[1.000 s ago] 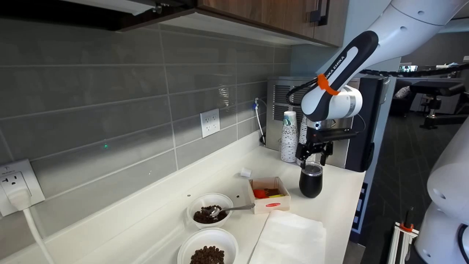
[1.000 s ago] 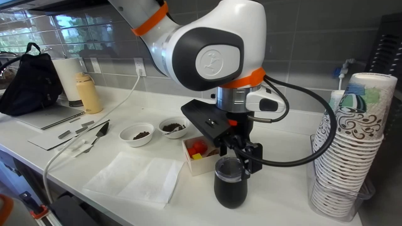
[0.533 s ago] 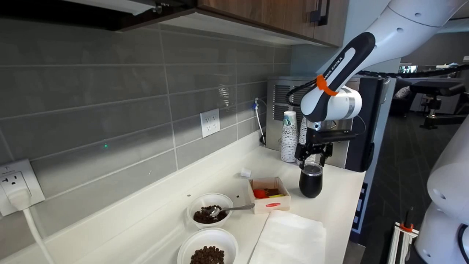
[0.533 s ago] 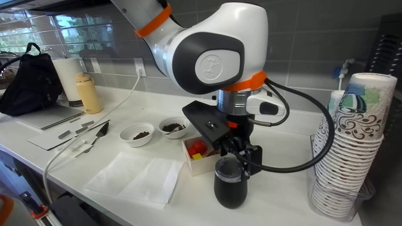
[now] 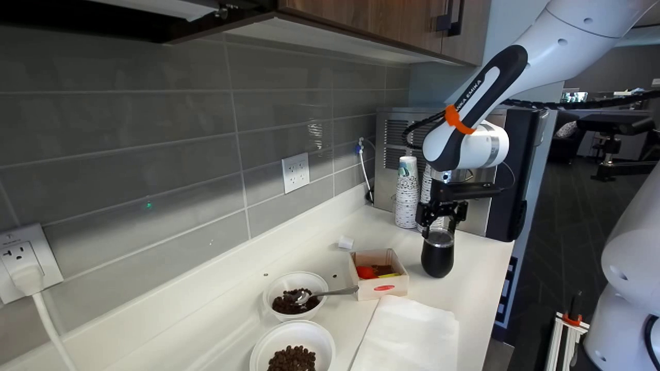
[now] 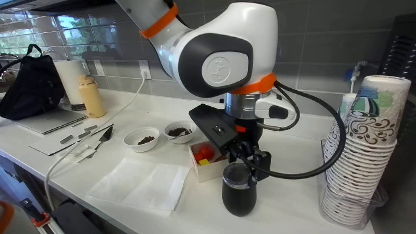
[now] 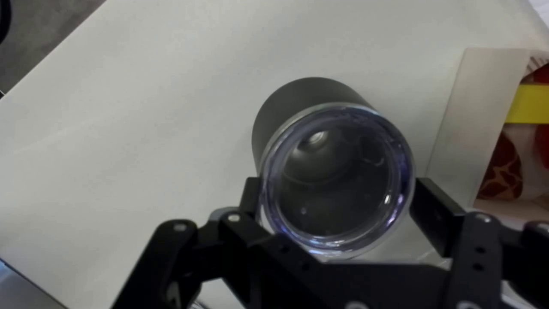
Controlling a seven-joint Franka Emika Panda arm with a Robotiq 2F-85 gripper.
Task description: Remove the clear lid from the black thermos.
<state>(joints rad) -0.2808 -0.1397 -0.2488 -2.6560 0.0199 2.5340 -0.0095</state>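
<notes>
The black thermos stands upright on the counter, seen in both exterior views (image 5: 437, 263) (image 6: 239, 200) and in the wrist view (image 7: 296, 98). The clear lid (image 7: 334, 193) sits on its top; it also shows in an exterior view (image 6: 236, 174). My gripper (image 7: 337, 186) points down from above, with one finger on each side of the lid. In the wrist view both fingertips appear to touch the lid's rim. In an exterior view the gripper (image 6: 242, 171) covers part of the lid's edge. The lid rests level on the thermos.
An open box (image 6: 208, 173) with red and yellow items stands close beside the thermos. Stacked paper cups (image 6: 367, 162) and a large machine (image 5: 508, 206) stand behind. White paper (image 6: 143, 182) lies near the front edge. Two bowls (image 6: 143, 148) (image 5: 278, 286) hold dark pieces.
The arm first lowered slightly. Then the fingers closed inward against the lid, and the thermos shifted very slightly. The lid is still on the thermos.
</notes>
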